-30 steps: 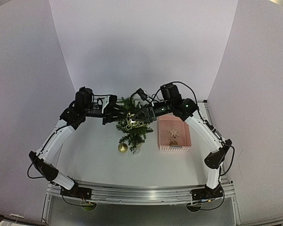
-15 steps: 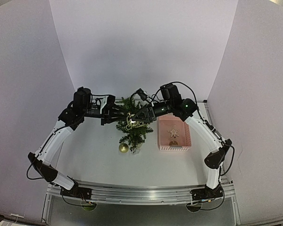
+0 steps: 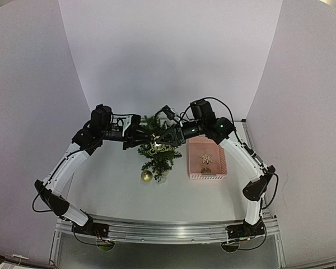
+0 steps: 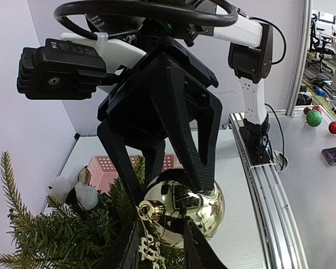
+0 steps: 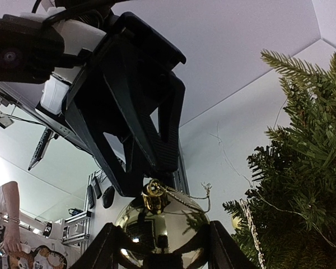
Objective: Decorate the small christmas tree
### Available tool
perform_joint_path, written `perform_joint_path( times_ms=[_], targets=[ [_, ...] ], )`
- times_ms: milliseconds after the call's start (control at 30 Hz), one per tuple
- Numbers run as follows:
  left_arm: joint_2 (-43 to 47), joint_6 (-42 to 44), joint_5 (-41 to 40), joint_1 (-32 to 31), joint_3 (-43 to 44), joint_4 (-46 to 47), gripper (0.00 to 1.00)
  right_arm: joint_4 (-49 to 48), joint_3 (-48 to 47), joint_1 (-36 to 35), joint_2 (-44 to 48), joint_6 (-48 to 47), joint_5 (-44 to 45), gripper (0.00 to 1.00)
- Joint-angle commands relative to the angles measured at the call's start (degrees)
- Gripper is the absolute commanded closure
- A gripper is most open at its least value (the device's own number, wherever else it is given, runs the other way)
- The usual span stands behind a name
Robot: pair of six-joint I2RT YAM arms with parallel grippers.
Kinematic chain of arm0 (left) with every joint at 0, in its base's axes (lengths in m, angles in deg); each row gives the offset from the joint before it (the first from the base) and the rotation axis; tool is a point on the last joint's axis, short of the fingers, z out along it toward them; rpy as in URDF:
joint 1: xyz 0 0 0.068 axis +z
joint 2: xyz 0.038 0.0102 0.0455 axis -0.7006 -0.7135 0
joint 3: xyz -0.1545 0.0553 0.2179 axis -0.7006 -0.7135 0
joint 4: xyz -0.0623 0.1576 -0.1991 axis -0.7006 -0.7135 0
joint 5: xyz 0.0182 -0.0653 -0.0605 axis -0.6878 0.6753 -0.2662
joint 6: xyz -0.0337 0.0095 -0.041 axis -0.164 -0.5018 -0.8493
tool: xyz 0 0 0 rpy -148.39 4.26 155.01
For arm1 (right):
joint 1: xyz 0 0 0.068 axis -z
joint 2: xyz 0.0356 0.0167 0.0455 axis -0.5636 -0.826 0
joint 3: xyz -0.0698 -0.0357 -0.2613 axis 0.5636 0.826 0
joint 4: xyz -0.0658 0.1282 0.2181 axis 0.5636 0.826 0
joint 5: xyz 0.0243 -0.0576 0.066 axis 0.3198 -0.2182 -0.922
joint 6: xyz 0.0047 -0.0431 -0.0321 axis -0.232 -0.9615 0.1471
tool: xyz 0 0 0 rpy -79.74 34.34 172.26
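**Right pincer (image 5: 162,230) and left pincer (image 4: 159,241) meeting at small christmas tree (image 3: 157,157)**

Right pincer: clamped on gold bauble (image 4: 179,216), one finger on each flank of the ball, cap (image 5: 152,193) turned toward the opposite pincer. Reaching in from the right side of the tree.

Left pincer: jaws at a narrow gap, tips right at the bauble's cap, facing the right pincer head-on. Thin cord (image 5: 187,196) trailing from the cap toward the branches. Cannot tell whether cap or cord is actually pinched.

Small christmas tree: mid-surface, between the two arms, just beside the left wall of the pink basket (image 3: 207,177). Long axis, seen from the top camera, running near to far: narrow end toward the arm bases, broad bushy end toward the back wall. Upright or leaning: cannot tell from above. Both pincers at about mid-length of that axis, bauble against the foliage. Needle sprigs pointing upward in the right wrist view. White cotton tufts (image 4: 78,193) seated among the branches.

Pink basket: right of the tree, holding a pale star ornament (image 3: 205,157) near its middle.

Other gold ball (image 3: 147,176): hanging from the tree's branches, just beside the tree's near end, on its left.
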Motion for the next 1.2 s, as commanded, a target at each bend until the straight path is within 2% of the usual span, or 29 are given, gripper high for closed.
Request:
perform_joint_path(
  times_ms=[0,567,733,1167],
  targets=[
    [-0.9,0.9,-1.0,-0.3,1.7,-0.6,0.75,-1.5,-0.5,-0.4,1.3,-0.6,-0.5,0.63],
    [-1.0,0.5,-1.7,-0.5,2.1,0.4,0.91,-1.7,-0.8,-0.7,1.3,-0.3,-2.0,0.64],
    [-0.4,0.1,-1.9,-0.5,1.9,1.5,1.0,-1.7,-0.6,-0.8,1.4,-0.3,-2.1,0.64],
    [2.9,4.3,-3.5,-0.3,0.1,0.7,1.0,-1.7,1.9,-0.7,3.3,-1.4,-0.9,0.64]
  ],
)
